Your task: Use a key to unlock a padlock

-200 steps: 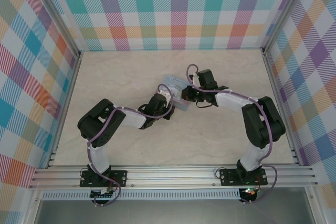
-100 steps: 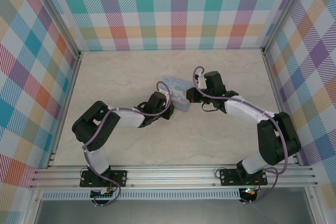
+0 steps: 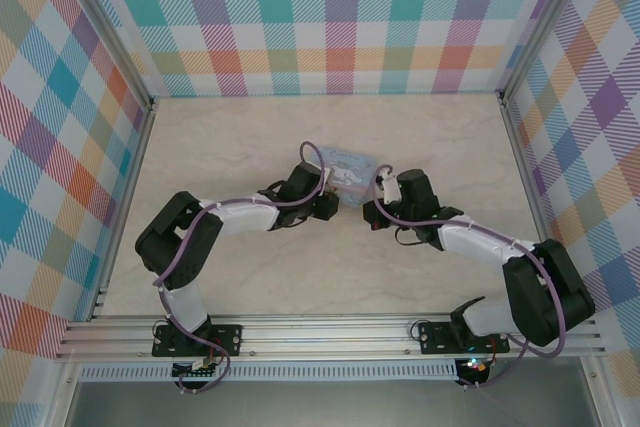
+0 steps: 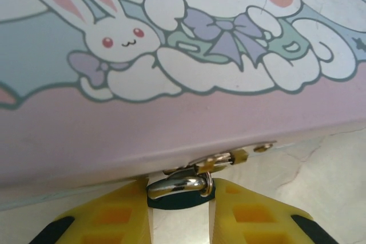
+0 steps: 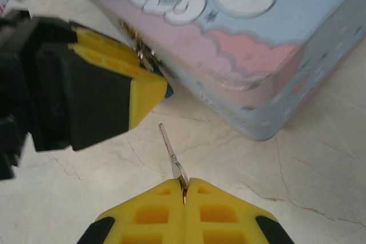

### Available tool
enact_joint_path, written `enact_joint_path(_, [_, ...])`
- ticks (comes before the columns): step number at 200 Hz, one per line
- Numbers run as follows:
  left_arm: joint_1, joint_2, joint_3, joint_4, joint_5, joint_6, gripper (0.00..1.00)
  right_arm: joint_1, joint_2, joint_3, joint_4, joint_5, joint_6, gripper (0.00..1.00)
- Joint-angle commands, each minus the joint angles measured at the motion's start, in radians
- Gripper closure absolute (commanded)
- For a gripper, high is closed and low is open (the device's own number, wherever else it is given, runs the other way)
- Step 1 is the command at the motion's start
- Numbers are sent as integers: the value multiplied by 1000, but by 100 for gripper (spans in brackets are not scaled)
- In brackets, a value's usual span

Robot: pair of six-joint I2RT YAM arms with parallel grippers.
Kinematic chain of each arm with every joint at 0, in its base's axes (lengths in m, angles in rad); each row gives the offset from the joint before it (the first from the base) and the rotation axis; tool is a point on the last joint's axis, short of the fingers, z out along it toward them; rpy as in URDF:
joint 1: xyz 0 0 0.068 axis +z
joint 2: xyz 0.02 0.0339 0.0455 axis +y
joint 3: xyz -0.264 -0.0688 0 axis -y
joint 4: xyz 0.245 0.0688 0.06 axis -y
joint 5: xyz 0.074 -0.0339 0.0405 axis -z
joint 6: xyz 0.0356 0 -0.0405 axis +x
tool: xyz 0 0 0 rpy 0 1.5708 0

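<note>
Left end effector point(image 4: 179, 212) narrow, pinching padlock point(image 4: 179, 192) at tin point(image 4: 171, 124) edge, likely steadying it for insertion. Right end effector point(image 5: 184, 195) clamped on key point(image 5: 170, 150), tip aimed toward padlock, near but apart, above bench point(image 5: 274, 158).

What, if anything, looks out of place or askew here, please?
Nothing looks damaged or spilled. The tin lies skewed to the table edges, the left gripper pinches the padlock at the tin's clasp, and the right gripper holds the key slanted, apart from the padlock.
</note>
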Motion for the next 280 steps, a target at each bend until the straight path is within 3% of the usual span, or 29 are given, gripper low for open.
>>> enact_joint_path(1, [-10, -32, 67, -58, 55, -54, 74, 34, 4, -29, 88, 42, -63, 97])
enact_joint_path(60, [-10, -29, 136, -142, 126, -185, 75, 71, 65, -97, 252, 64, -76, 96])
enact_joint_path(143, [-10, -27, 202, -190, 222, -352, 75, 75, 106, -113, 327, 97, -114, 96])
enact_joint_path(198, [-9, -36, 204, -213, 244, -376, 75, 66, 75, -99, 283, 110, -189, 96])
enact_joint_path(280, [-8, -46, 207, -213, 247, -444, 76, 64, 71, -126, 332, 92, -172, 96])
